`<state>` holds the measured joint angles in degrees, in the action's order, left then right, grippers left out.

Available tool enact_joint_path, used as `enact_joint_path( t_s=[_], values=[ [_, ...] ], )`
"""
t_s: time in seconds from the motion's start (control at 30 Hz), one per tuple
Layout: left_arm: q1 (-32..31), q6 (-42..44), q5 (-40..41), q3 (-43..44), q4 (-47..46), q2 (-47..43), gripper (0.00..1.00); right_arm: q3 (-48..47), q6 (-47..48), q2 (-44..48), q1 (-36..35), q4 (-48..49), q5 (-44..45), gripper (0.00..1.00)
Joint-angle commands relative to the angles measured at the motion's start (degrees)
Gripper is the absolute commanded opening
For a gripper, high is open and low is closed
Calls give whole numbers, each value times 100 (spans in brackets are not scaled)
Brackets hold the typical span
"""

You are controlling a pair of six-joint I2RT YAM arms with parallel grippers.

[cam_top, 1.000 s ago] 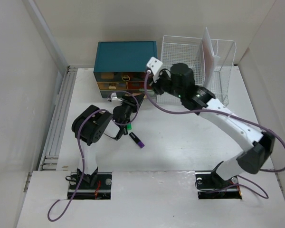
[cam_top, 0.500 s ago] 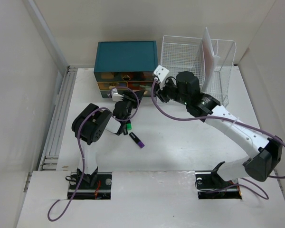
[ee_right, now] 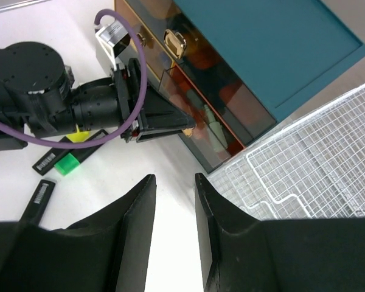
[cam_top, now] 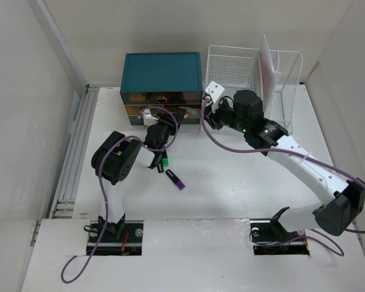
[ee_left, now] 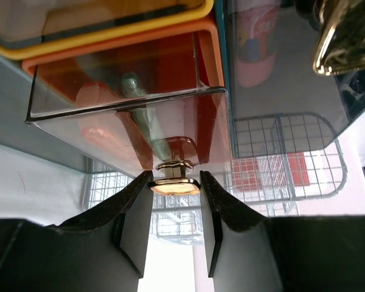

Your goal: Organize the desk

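The white desk carries a teal drawer chest at the back. My left gripper is at the chest's lower front. In the left wrist view it is shut on the gold handle of a clear orange drawer, which stands out a little from the chest. A pale green object lies inside the drawer. My right gripper hovers open and empty over the desk beside the chest's right front corner; the right wrist view shows it above bare white desk.
A green highlighter and a purple-capped marker lie on the desk behind my left gripper. A white wire-mesh rack holding a white sheet stands at the back right. Grooved rails run along the left edge.
My right gripper has drawn back to the right, away from the chest front. My left gripper has moved a little forward, still closed around the drawer handle.
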<state>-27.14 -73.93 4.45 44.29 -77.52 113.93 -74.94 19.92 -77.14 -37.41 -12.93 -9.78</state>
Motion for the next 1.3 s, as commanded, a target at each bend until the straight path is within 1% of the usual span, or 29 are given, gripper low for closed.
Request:
enact_joint_path(
  t_s=[0.0,0.13,0.33,0.57,0.6,0.63,0.67,0.7,0.73,0.8,0.83,0.9,0.93,0.97,1.07,1.27],
  values=[
    [261,432,381,263,-985,15,0,76,-94,165,58,229,-182,37],
    [261,485,443,492,-783,15,0,76,-147,217,163,229,-288,37],
    [261,485,557,668,-730,121,0,128,-147,217,216,229,-340,37],
    [261,485,557,616,-668,182,0,181,-199,270,269,282,-402,37],
    [261,485,557,616,-738,182,6,233,-199,270,269,282,-402,37],
    [261,485,557,537,-791,182,17,234,-199,270,269,282,-454,37],
    [261,485,557,476,-791,182,28,234,-199,270,269,282,-455,37],
    [261,485,505,344,-852,121,46,234,-199,270,269,282,-455,37],
    [261,485,504,282,-905,121,54,234,-199,270,269,282,-455,37],
    [261,485,452,150,-1028,16,64,234,-252,270,269,282,-455,37],
    [261,485,452,28,-1159,15,72,234,-252,270,269,282,-455,37],
    [261,485,382,-78,-1274,-37,76,234,-252,270,321,282,-516,37],
    [261,485,320,-201,-1275,-37,76,234,-252,270,322,282,-516,37],
    [261,485,320,-271,-1484,-107,78,234,-252,270,322,282,-516,37],
    [200,432,320,-666,-1800,-274,79,234,-252,270,322,282,-516,37],
    [208,275,487,-1422,-2198,-442,74,287,-305,270,322,282,-568,37]
  ],
)
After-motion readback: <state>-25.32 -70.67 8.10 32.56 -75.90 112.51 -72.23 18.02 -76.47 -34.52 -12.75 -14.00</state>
